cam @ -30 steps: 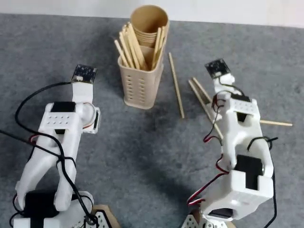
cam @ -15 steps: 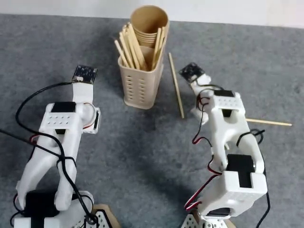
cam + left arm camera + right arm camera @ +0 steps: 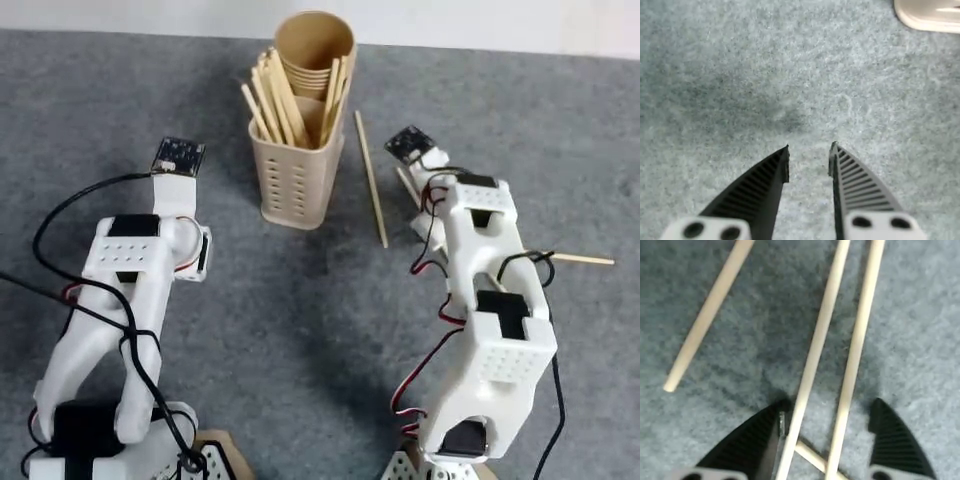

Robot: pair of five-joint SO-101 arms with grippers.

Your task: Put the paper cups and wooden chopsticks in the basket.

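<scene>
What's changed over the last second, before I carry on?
The right arm swung toward the basket; the right tool, open, now straddles two chopsticks on the table, nothing gripped yet. The left tool, the basket with its cups and the lone chopstick beside it stayed put.

**A Little Robot Lab**

This looks like a small robot lab or a maker's room. Two white robot arms sit here, the left arm (image 3: pixel 120 290) on one side of the basket (image 3: pixel 297 185) and the right arm (image 3: pixel 495 300) on the other. Bare wires (image 3: pixel 100 184) loop off them. Each arm has a small bare circuit board (image 3: pixel 178 155) at its tip. The worktop (image 3: pixel 300 330) under the basket is covered in fuzzy grey cloth. Behind the basket is a plain pale wall (image 3: pixel 150 14).
</scene>
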